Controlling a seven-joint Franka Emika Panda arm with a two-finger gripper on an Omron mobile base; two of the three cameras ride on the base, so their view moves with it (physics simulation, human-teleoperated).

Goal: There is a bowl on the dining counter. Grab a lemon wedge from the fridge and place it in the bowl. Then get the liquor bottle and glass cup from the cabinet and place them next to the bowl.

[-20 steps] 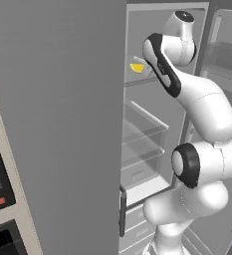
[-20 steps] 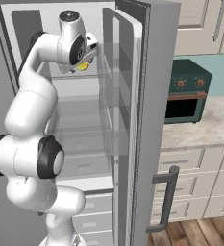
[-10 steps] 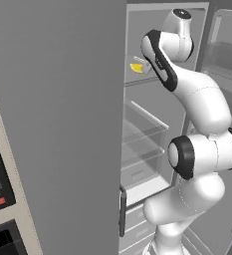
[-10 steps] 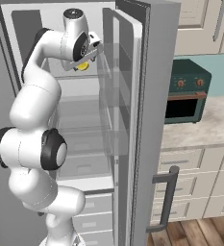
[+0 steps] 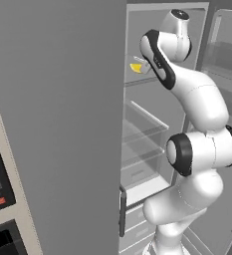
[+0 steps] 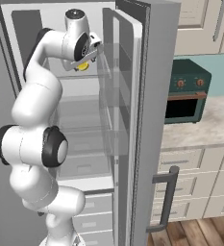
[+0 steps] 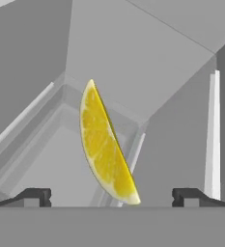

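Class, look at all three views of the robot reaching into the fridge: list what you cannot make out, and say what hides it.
- Lemon wedge, left base view: partly covered by the arm.
- Lemon wedge, right base view: partly behind the hand.
- Gripper, hand view: its fingers cut off by the bottom edge; contact with the wedge unclear.
- Fridge lower drawers, right base view: blocked by the arm's base.

Cream cabinets (image 6: 200, 26) above a teal wall; a green toaster oven (image 6: 186, 91) on pale counter (image 6: 205, 122); floor apparently wood (image 6: 200, 233).
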